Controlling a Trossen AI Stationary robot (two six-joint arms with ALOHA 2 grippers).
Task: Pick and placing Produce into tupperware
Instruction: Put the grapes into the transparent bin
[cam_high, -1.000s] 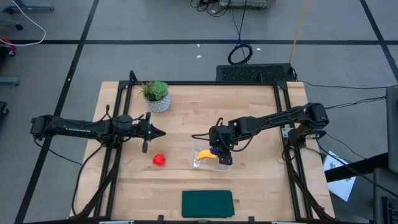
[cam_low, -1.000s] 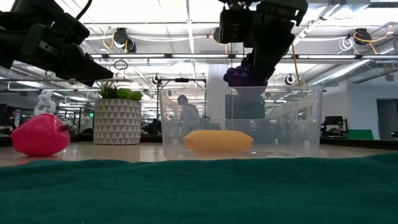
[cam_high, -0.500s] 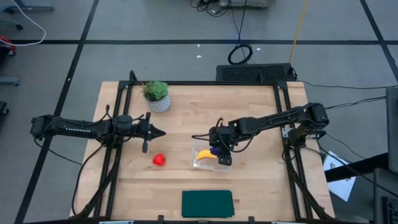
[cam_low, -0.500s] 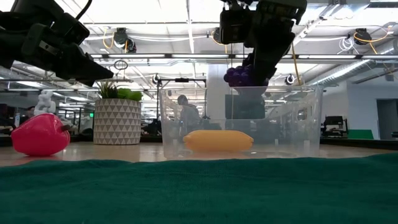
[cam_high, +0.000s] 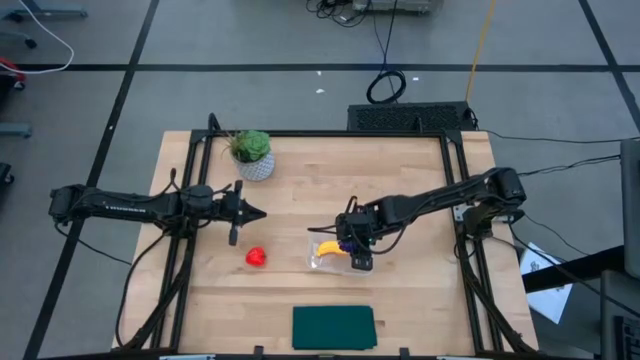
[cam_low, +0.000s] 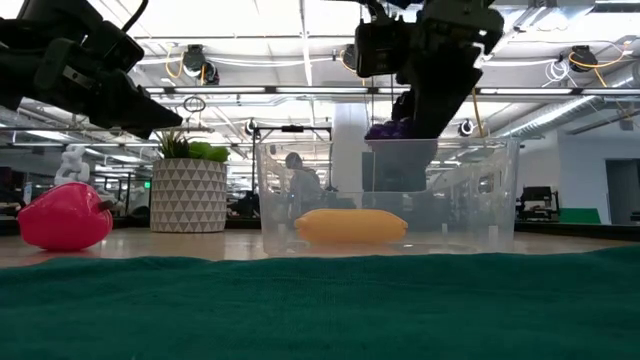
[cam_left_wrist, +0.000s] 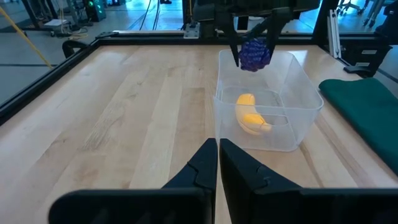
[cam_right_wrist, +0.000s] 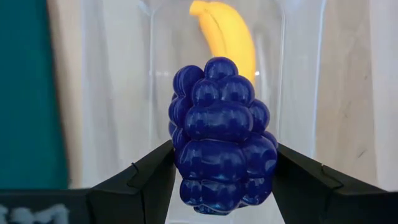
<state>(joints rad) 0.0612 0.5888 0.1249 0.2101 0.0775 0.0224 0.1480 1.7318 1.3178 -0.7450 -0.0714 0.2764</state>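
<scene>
Grapes (cam_right_wrist: 221, 134) clamped in my right gripper (cam_right_wrist: 221, 186), hanging over the tub's (cam_left_wrist: 298, 121) far end — banana (cam_left_wrist: 252, 115) already inside, red pepper (cam_high: 256, 257) on the table. Risk: letting go this high, they bounce off the rim. Bunch's long axis runs along the fingers, tip toward the banana. Left gripper (cam_high: 258, 213) shut, parked near the plant (cam_high: 250, 152).

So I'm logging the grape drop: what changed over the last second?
The right claw, shut on the grape bunch, has moved a little toward the table's front edge and lowered the grapes to the rim of the tupperware. Nothing was let go. The banana in the container, the red pepper on the table and the shut left claw stayed put.
</scene>
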